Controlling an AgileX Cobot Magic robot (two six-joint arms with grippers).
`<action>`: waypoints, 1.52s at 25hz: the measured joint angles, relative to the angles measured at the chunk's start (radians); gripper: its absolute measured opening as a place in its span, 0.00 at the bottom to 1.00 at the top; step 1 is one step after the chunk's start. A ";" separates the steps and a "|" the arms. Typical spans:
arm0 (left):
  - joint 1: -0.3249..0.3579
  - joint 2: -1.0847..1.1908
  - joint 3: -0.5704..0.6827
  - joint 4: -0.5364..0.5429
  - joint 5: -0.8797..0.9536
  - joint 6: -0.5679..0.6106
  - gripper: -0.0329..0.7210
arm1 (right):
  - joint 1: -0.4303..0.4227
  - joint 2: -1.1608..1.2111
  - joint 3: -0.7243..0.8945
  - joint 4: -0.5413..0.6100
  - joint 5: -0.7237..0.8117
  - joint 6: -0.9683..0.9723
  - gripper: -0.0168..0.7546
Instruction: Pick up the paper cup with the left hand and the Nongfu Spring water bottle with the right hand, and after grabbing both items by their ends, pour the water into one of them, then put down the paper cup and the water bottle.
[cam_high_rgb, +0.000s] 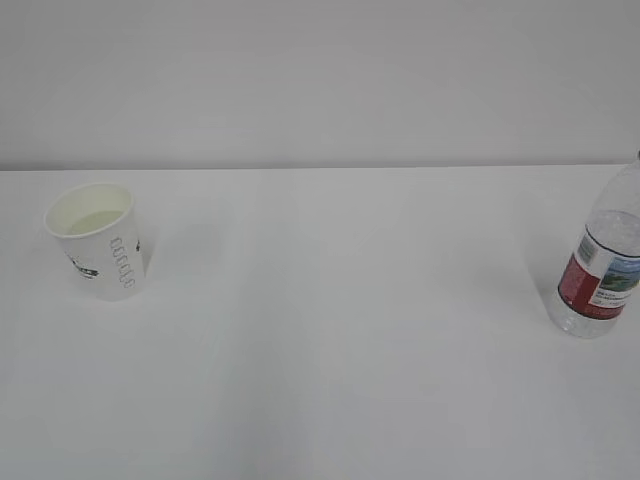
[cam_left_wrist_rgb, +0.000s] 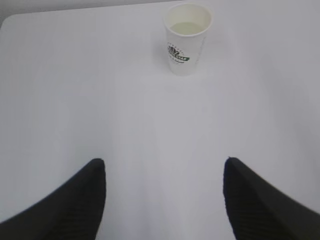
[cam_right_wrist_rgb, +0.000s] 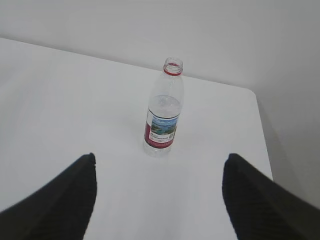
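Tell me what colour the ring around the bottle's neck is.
Red; the bottle shows it best in the right wrist view.

I can read no text: the white tapered paper cup (cam_left_wrist_rgb: 187, 37) bears a blurred black emblem, and the clear ribbed plastic bottle (cam_right_wrist_rgb: 163, 110) carries an illegible red-and-white label.

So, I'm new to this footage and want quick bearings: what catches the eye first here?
On a bare white table, a white paper cup with liquid inside stands at the far left. A clear water bottle with a red label and no cap stands at the far right. Each wrist view shows one of them ahead of wide-open black fingers: the left gripper faces the cup, the right gripper the bottle, neither touching.
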 joint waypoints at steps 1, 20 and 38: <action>0.000 -0.011 0.000 -0.014 0.003 0.005 0.75 | 0.000 -0.016 0.000 -0.002 0.013 0.002 0.79; 0.000 -0.127 0.011 -0.066 0.015 0.018 0.75 | 0.000 -0.111 0.059 -0.020 0.032 0.036 0.79; 0.000 -0.127 0.155 -0.090 -0.038 0.018 0.74 | 0.000 -0.116 0.273 -0.032 0.016 0.052 0.78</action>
